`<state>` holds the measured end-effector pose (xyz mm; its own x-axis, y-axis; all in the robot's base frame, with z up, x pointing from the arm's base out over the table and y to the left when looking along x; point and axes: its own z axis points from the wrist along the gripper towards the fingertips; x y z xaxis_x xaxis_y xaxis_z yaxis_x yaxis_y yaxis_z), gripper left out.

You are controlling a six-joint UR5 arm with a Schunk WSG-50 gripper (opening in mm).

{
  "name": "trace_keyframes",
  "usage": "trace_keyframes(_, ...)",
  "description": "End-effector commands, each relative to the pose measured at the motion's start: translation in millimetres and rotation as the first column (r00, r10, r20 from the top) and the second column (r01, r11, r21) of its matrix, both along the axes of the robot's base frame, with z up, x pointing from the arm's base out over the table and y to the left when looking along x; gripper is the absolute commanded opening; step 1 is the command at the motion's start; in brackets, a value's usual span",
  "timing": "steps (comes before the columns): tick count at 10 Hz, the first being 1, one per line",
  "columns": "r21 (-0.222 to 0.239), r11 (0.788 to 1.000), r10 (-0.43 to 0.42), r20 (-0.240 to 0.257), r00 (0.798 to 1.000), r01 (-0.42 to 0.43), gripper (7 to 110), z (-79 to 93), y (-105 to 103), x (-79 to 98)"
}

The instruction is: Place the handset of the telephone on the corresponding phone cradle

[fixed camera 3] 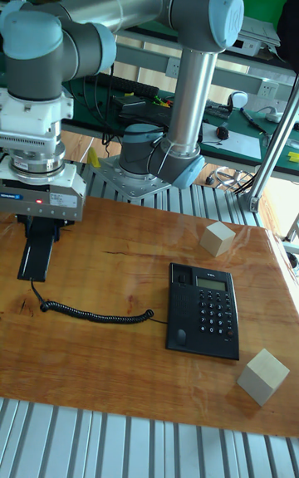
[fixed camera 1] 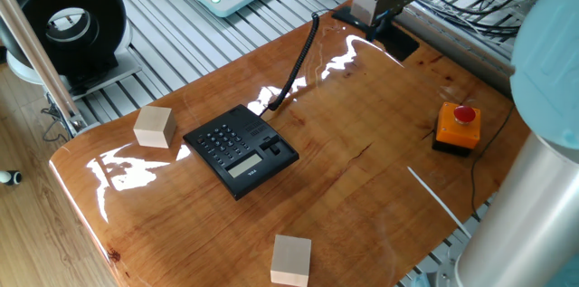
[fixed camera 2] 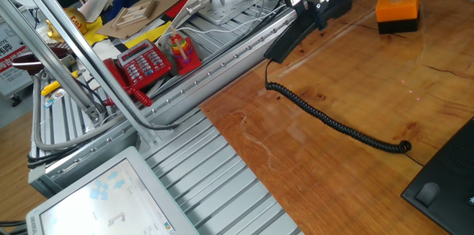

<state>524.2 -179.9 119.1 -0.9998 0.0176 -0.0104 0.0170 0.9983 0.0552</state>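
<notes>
The black handset [fixed camera 1: 403,47] hangs tilted well above the far edge of the wooden table, with my gripper [fixed camera 1: 384,23] shut on its middle. In the other fixed view its lower end [fixed camera 2: 285,42] points down-left from the gripper [fixed camera 2: 318,14]. The tall fixed view shows the handset [fixed camera 3: 35,262] under the gripper [fixed camera 3: 41,233] at the far left. Its coiled cord [fixed camera 3: 91,312] runs across the wood to the black phone base [fixed camera 1: 240,151]. The phone cradle [fixed camera 3: 178,308] is the bare side strip beside the keypad, well away from the handset.
An orange box with a red button [fixed camera 1: 457,126] stands near the right edge. One wooden block [fixed camera 1: 154,127] sits left of the phone, another [fixed camera 1: 291,260] near the front edge. Metal rails and cables [fixed camera 2: 222,50] lie beyond the table edge.
</notes>
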Motion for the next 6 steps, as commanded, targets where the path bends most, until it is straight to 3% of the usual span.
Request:
trace_keyframes(1,-0.003,0.999,-0.046,0.031,0.998,0.046,7,-5.1,14,8.7)
trace_keyframes(2,-0.008,0.999,-0.044,0.021,0.999,0.044,7,-5.4,11,7.7)
trace_keyframes(3,-0.043,0.998,-0.034,0.008,0.999,0.035,7,-3.5,-7,6.7)
trace_keyframes(4,-0.023,1.0,-0.019,0.003,1.0,0.019,7,0.6,-13,7.2)
trace_keyframes(6,-0.029,0.999,-0.017,-0.003,1.0,0.017,7,1.7,-18,8.1)
